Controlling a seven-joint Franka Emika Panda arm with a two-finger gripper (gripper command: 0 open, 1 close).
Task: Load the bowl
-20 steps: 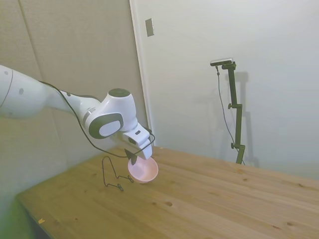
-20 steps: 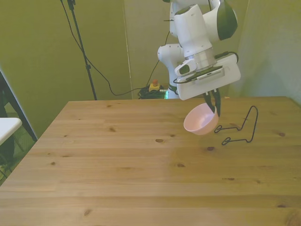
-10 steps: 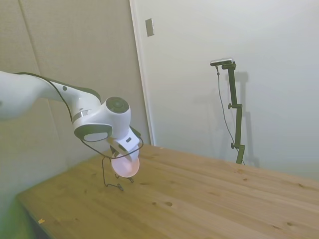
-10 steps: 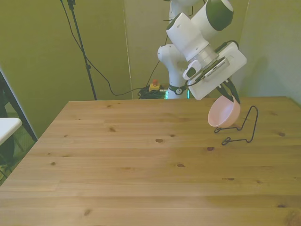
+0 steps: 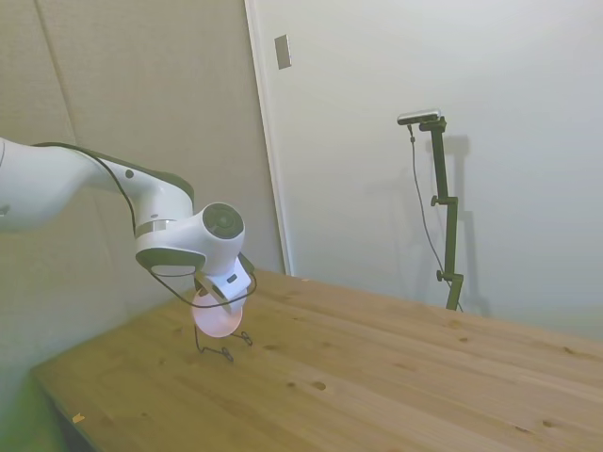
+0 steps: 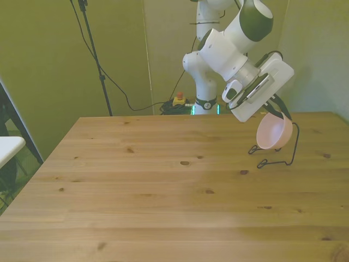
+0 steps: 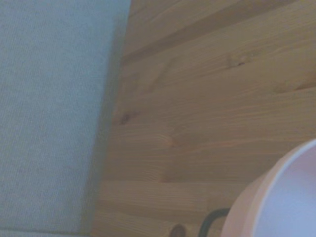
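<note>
Table: a wooden table (image 6: 163, 185) of knotty planks; the front view shows nearly its whole top, the side view (image 5: 396, 377) shows it running to a pale wall.
Arm: the white Franka arm (image 6: 229, 49) ends over the table at about 2 o'clock in the front view; in the side view (image 5: 113, 188) its wrist sits at about 9 o'clock, tipped steeply.
Gripper: the gripper (image 6: 274, 108) pinches the rim of the bowl between its dark fingers; the side view (image 5: 219, 298) shows them only partly.
Bowl: the pale pink bowl (image 6: 274, 132) hangs clear of the wood, tilted on edge, just in front of the rack's upright loop. The side view (image 5: 218, 318) shows it directly above the rack's feet. The wrist view (image 7: 281, 202) catches only a blurred arc of rim.
Rack: a thin black wire rack (image 6: 264, 162) stands at 3 o'clock in the front view; whether the bowl touches it cannot be told.
</note>
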